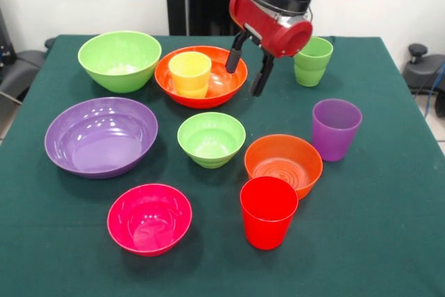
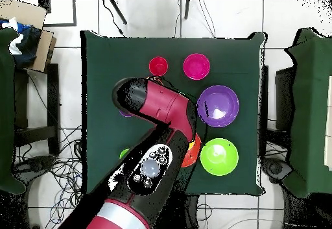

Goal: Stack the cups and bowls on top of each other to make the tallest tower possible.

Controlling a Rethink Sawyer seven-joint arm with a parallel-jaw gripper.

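Observation:
My gripper [image 1: 249, 67] hangs open and empty just right of the large orange bowl [image 1: 201, 78], above its right rim. The yellow cup [image 1: 189, 73] stands upright inside that bowl. The light green cup [image 1: 313, 60] is behind the gripper to the right. Around the table's middle stand the purple cup [image 1: 336, 129], small orange bowl [image 1: 283, 163], small green bowl [image 1: 211, 138] and red cup [image 1: 268, 211]. The large purple bowl [image 1: 101, 135], large green bowl [image 1: 119, 59] and pink bowl [image 1: 149, 218] sit on the left. In the overhead view the arm hides the gripper and the middle items.
Everything stands on a dark green cloth-covered table [image 1: 389, 227]. In the overhead view the red cup [image 2: 158, 65], pink bowl [image 2: 196, 66], large purple bowl [image 2: 218, 105] and large green bowl [image 2: 219, 156] show beside the arm. Chairs flank the table.

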